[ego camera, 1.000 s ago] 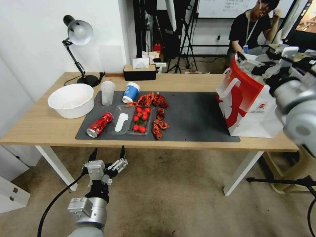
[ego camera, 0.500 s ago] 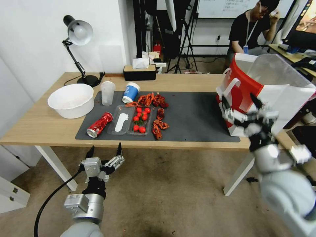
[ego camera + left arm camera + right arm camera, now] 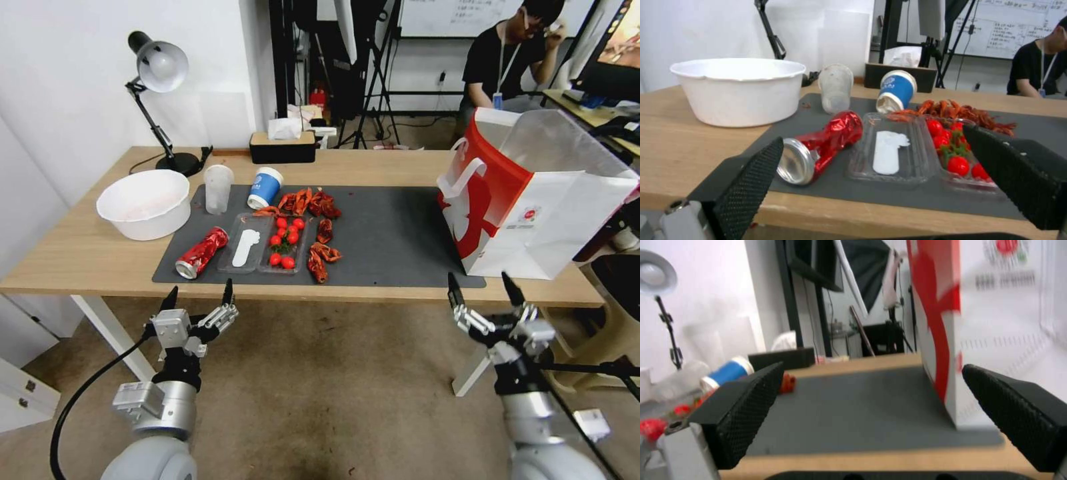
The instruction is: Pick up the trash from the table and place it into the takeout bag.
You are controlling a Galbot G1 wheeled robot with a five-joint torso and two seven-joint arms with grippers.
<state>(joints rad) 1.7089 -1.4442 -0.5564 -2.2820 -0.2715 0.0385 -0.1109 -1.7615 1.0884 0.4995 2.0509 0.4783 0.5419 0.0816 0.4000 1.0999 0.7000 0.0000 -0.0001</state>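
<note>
Right pincer (image 3: 485, 291) view blurs bag (image 3: 996, 323).

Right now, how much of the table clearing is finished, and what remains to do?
Nothing looks done yet. The bowl, red can, clear cup, paper cup and open plastic box all sit on the table, outside the takeout bag. Nothing is in hand: the left gripper and right gripper are open and empty, in front of the table's near edge. All five pieces remain.
</note>
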